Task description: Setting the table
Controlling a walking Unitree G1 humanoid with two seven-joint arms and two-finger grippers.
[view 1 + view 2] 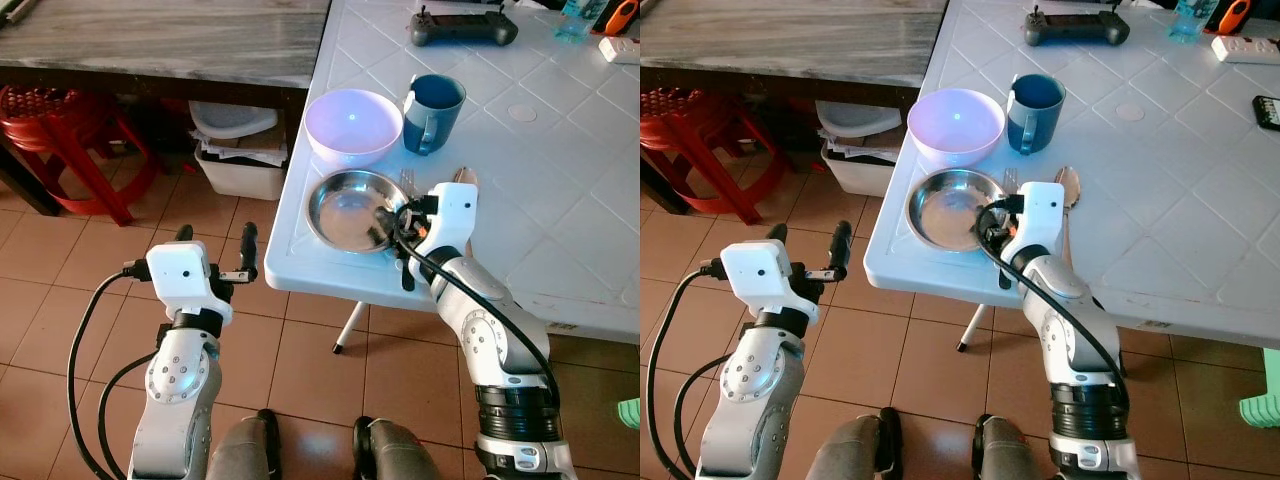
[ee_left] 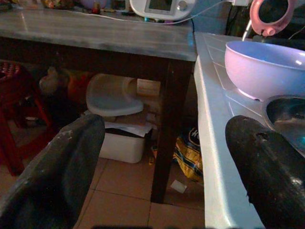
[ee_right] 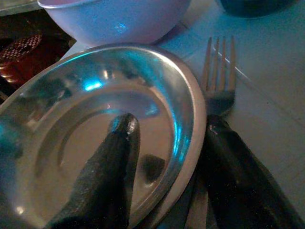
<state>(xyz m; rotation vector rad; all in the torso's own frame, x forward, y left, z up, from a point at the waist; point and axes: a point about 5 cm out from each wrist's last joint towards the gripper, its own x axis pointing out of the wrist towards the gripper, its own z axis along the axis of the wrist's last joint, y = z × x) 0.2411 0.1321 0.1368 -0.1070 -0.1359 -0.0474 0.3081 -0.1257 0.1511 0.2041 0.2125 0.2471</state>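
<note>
Here the right gripper [image 1: 392,243] straddles the near right rim of the steel plate [image 1: 345,210] on the white table [image 1: 560,200]: in the right wrist view one black finger [image 3: 112,167] rests inside the dish and the other [image 3: 233,167] lies outside, on the fork [image 3: 219,71] just beside the rim, so the jaws stand apart around the rim, not visibly clamped. The lilac bowl [image 1: 352,125] sits at about twelve o'clock from the plate, nearly touching it; the blue mug [image 1: 432,110] stands at two o'clock, and a spoon [image 1: 1068,185] lies beyond the fork at three o'clock. The left gripper [image 1: 215,250] hovers off the table edge at eight o'clock, fingers spread and empty.

The plate lies close to the table's near edge, so a slanted pull could drag it over. The outer finger could also catch the fork and skew it, or closing could tip the shallow rim and shove the bowl.
</note>
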